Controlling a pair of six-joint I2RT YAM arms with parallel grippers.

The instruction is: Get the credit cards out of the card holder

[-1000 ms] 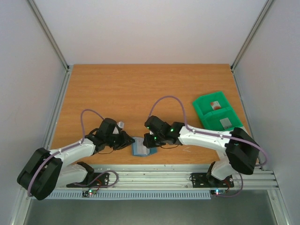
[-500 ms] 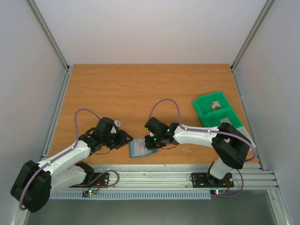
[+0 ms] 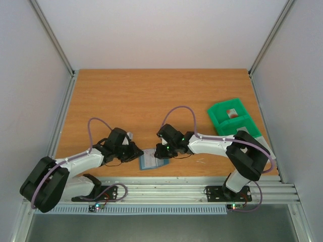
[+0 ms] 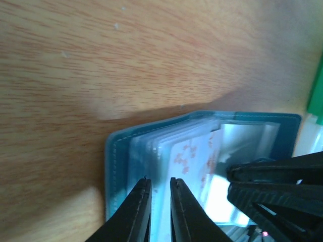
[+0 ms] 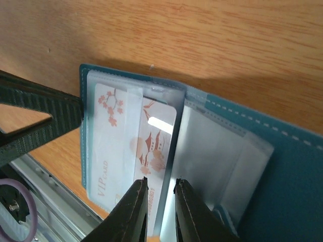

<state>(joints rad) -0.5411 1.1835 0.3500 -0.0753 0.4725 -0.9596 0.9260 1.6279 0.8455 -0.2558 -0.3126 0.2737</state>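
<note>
The blue-grey card holder lies spread open near the table's front edge, between both grippers. The wrist views show its clear sleeves and one pale card with pink blossom and pagoda print that sticks partly out of its sleeve. My left gripper is nearly shut, with its tips still apart over the holder's left panel. My right gripper is nearly shut, with the card's edge between its tips. The right fingers also show in the left wrist view.
A green two-compartment bin stands at the right, holding a red card and a grey card. Its edge shows in the left wrist view. The table's front rail runs just below the holder.
The holder has slid slightly left toward the front edge. My left gripper drew back left, then returned to the holder. My right gripper moved down.
</note>
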